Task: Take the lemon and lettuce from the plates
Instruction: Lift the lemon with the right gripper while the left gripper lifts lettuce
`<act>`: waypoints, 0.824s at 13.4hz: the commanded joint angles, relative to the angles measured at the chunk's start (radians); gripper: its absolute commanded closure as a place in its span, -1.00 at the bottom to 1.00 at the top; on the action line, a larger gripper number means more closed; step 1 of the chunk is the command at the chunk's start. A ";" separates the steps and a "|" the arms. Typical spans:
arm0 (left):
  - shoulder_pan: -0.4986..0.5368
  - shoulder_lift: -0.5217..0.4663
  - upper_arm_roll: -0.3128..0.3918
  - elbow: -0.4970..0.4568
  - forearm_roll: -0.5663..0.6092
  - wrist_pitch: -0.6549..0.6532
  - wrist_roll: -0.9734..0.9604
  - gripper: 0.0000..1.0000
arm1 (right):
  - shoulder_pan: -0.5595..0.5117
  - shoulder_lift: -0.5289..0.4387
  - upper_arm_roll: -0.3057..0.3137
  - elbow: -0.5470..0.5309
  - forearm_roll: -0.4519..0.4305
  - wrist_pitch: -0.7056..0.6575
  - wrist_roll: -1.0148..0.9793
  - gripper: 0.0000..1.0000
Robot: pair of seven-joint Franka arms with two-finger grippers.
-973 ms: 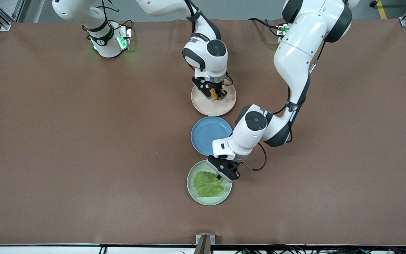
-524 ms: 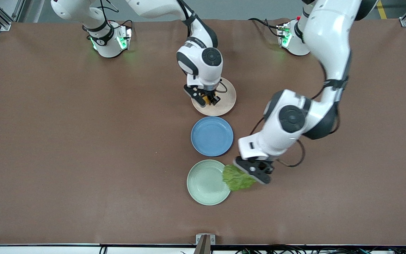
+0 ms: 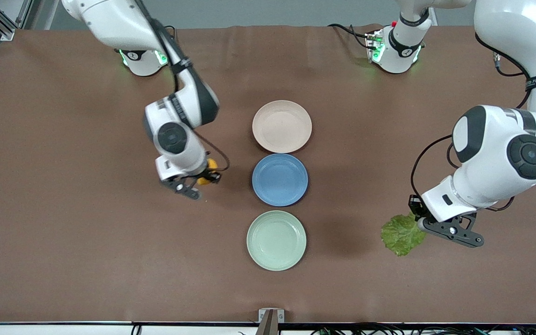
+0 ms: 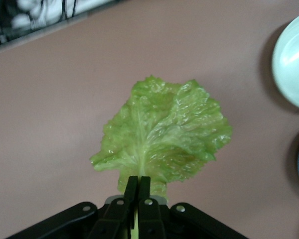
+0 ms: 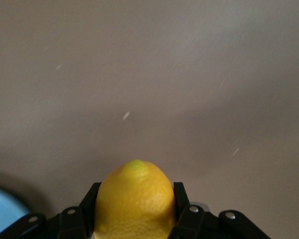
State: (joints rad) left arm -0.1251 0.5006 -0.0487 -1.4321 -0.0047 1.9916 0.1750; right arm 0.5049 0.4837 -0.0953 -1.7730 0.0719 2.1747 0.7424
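Note:
My left gripper [image 3: 422, 222] is shut on the stem of the green lettuce [image 3: 402, 234] and holds it over bare mat toward the left arm's end of the table. In the left wrist view the leaf [image 4: 164, 134] hangs from the closed gripper [image 4: 138, 181]. My right gripper [image 3: 200, 179] is shut on the yellow lemon [image 3: 210, 167] over bare mat beside the blue plate, toward the right arm's end. The lemon [image 5: 135, 201] fills the right gripper [image 5: 135, 191] in the right wrist view. The beige-pink plate [image 3: 281, 126] and the mint green plate [image 3: 276, 240] both lie empty.
A blue plate [image 3: 279, 179] lies empty between the two task plates in the middle of the brown mat. The mint plate's rim [image 4: 289, 62] shows in the left wrist view. The arm bases stand along the top edge.
My left gripper has carried the lettuce away from the mint plate toward the left arm's end. My right gripper has carried the lemon off the beige-pink plate toward the right arm's end.

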 commanded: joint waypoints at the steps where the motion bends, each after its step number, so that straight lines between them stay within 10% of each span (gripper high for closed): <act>1: 0.033 -0.017 -0.003 -0.111 0.020 0.007 -0.019 0.97 | -0.147 -0.028 0.028 -0.055 -0.009 0.043 -0.249 0.95; 11: 0.081 -0.013 -0.002 -0.359 0.026 0.136 -0.049 0.92 | -0.390 0.038 0.034 -0.152 0.005 0.209 -0.758 0.94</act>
State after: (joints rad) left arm -0.0456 0.5067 -0.0472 -1.7357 -0.0040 2.0712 0.1519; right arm 0.1577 0.5364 -0.0868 -1.8859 0.0727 2.3561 0.0453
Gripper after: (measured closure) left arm 0.960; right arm 0.383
